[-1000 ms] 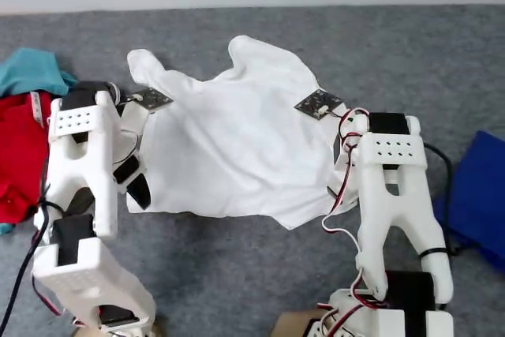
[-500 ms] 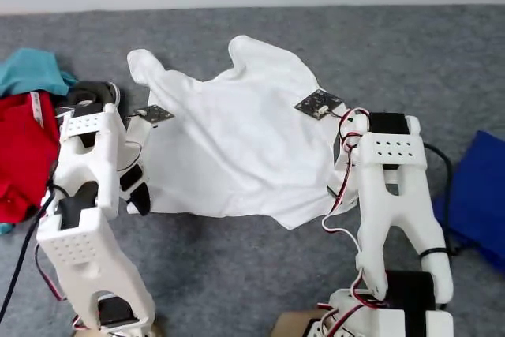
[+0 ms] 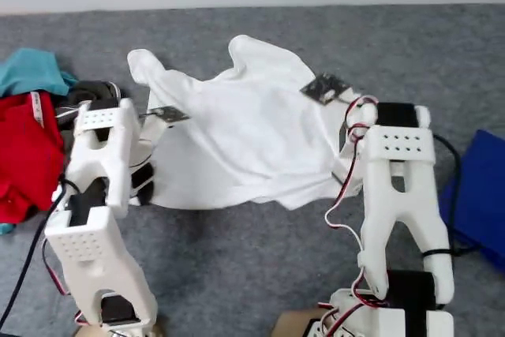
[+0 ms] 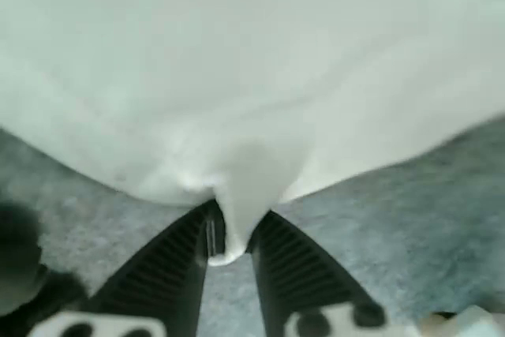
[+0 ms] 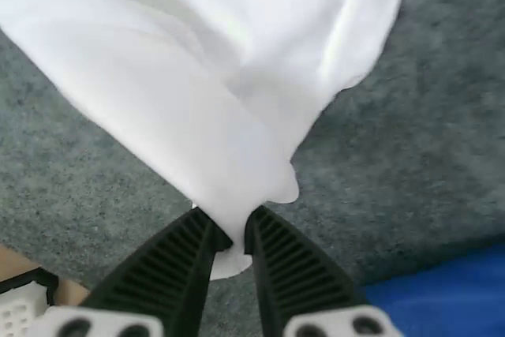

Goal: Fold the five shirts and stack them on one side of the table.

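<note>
Left hand [image 4: 230, 236]: you have it clamped on the white shirt [image 3: 245, 136], centre left of the frame.
Right hand [image 5: 230, 244]: pinches the same shirt's right edge.

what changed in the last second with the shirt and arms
The right arm rose a little and the left one came down, closing on the white shirt's near hem. The left gripper and right gripper are shut on that hem. The red shirt, teal shirt and blue shirt stayed put.
</note>
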Motion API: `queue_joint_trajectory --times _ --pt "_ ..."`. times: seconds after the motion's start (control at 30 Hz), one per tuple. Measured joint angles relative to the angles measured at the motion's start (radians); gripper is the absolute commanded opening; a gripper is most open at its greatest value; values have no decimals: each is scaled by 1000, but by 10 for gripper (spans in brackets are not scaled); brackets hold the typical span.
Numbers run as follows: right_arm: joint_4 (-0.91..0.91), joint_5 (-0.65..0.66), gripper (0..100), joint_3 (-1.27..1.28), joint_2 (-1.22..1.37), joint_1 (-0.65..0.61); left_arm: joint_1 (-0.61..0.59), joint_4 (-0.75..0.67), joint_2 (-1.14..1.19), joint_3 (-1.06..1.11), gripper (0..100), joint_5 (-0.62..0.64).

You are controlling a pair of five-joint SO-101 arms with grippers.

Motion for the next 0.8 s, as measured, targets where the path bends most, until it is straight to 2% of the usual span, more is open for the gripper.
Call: queue_joint_trajectory --times 0.4,0.57,0.8 --pt "20 0 10 -215 -233 -2 164 37 -640 -221 5 218" --pt "6 0 10 -318 -362 21 144 9 -779 -334 5 278" --pt "-91 2 10 -376 -569 118 98 -140 -944 -431 5 293"
